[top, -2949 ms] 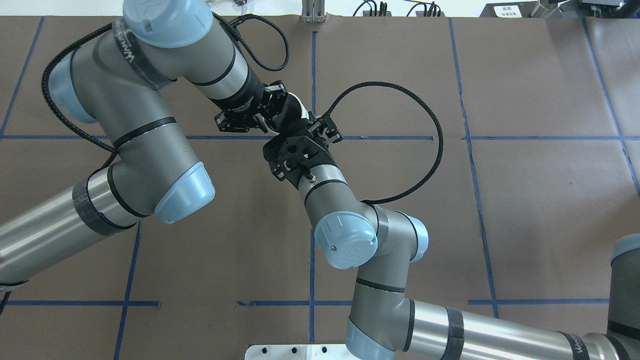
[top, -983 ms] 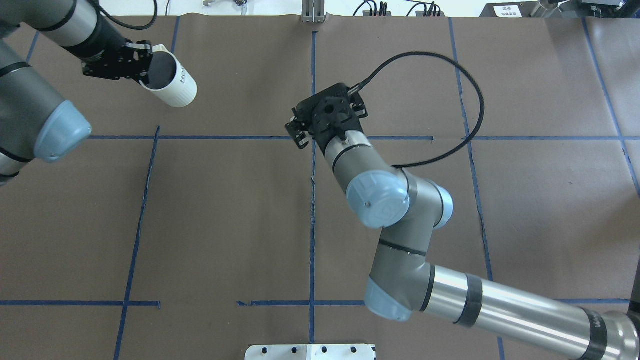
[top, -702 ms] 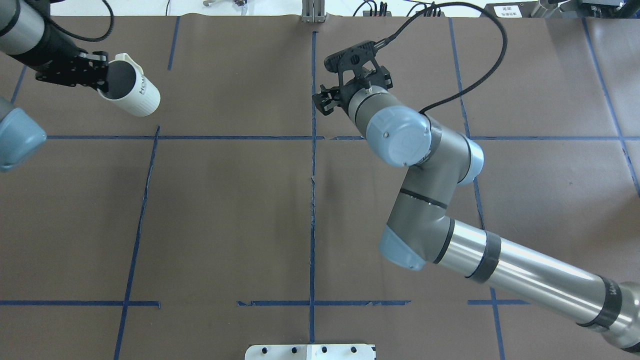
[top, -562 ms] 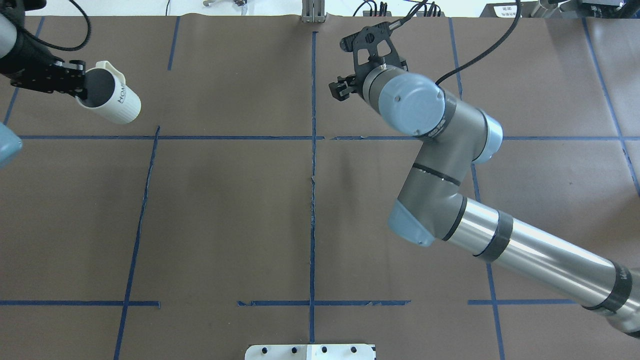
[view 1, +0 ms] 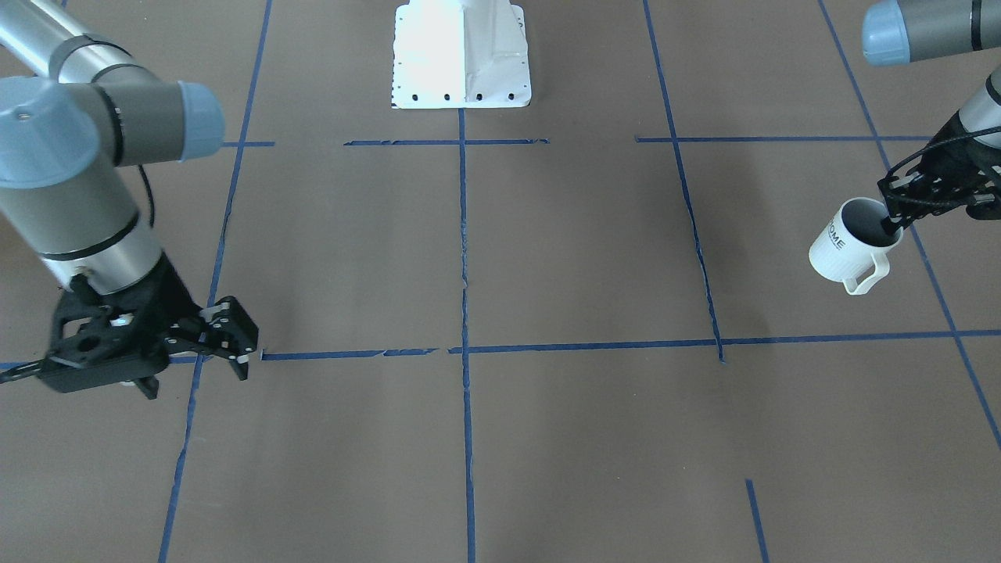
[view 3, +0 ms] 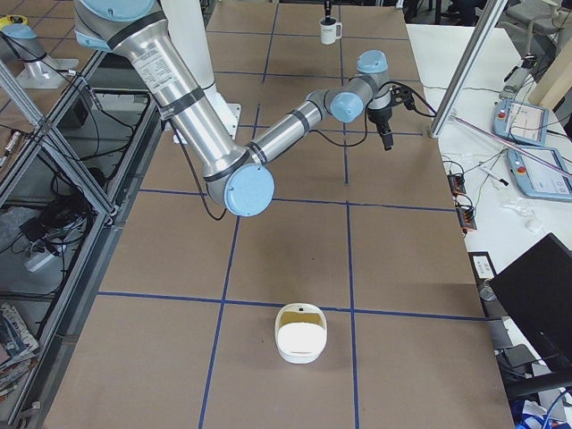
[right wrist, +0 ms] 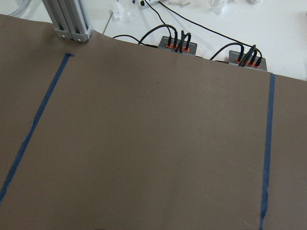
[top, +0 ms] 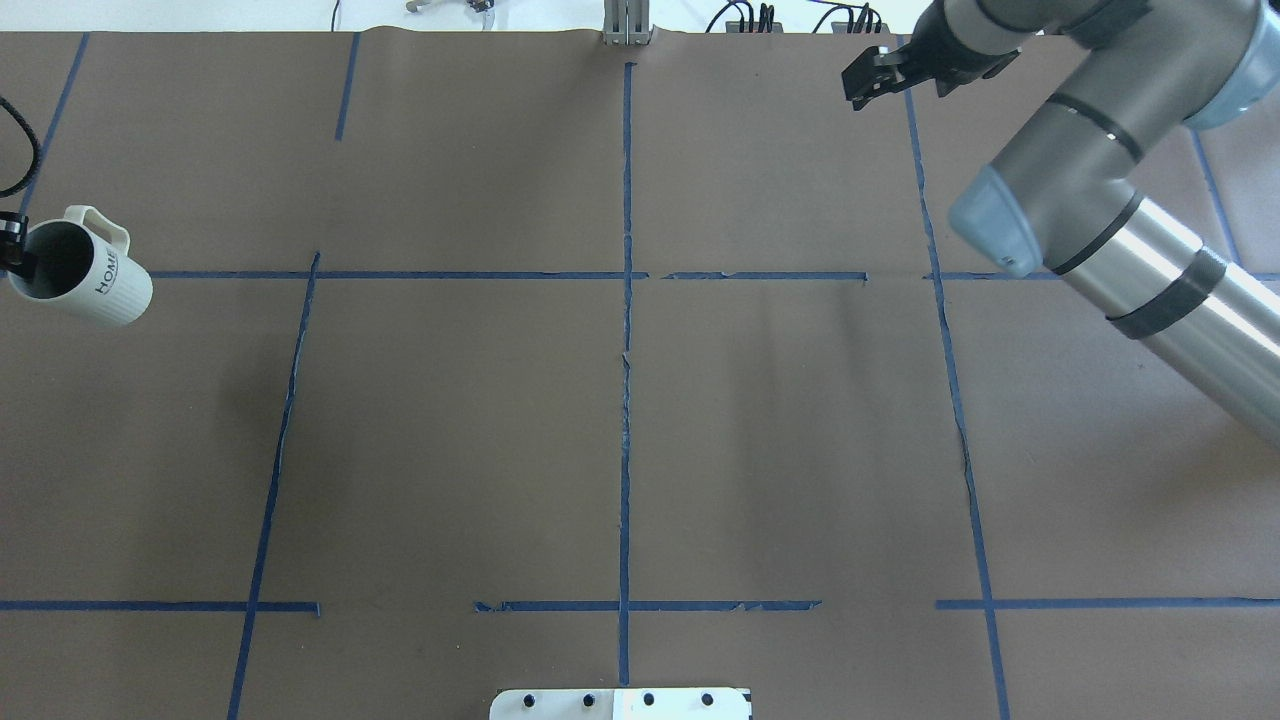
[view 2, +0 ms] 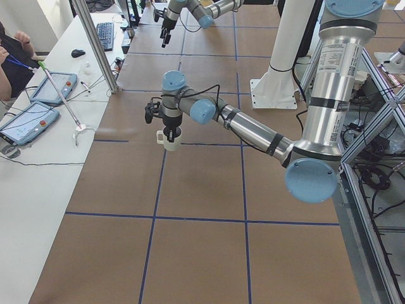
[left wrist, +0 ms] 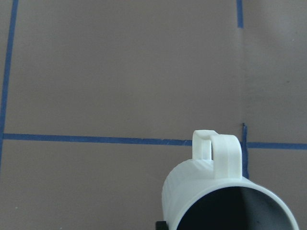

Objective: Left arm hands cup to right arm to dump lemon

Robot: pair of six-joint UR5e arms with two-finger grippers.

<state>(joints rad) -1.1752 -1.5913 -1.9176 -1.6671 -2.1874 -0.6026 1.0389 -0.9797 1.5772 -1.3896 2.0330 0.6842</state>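
The cream-white cup [top: 92, 282] with "HOME" lettering hangs at the table's far left, mouth up and slightly tilted. My left gripper [top: 8, 256] is shut on its rim, one finger inside; it also shows in the front view [view 1: 893, 219] with the cup [view 1: 846, 249]. The left wrist view shows the cup's [left wrist: 225, 199] handle and dark inside; no lemon shows. My right gripper [top: 872, 76], on the arm with the black lattice frame, is open and empty over the far right of the table, also in the front view [view 1: 235, 340].
Brown paper with blue tape lines covers the table [top: 620, 420]. A white bowl-like container [view 3: 300, 332] sits near the table's right end. The white robot base [view 1: 461, 55] stands at the near edge. Cables and plugs [right wrist: 177, 43] lie past the far edge.
The two grippers met at the cup in the middle, then parted. My left arm carried the cup to the far left; my right arm swung away to the far right, empty.
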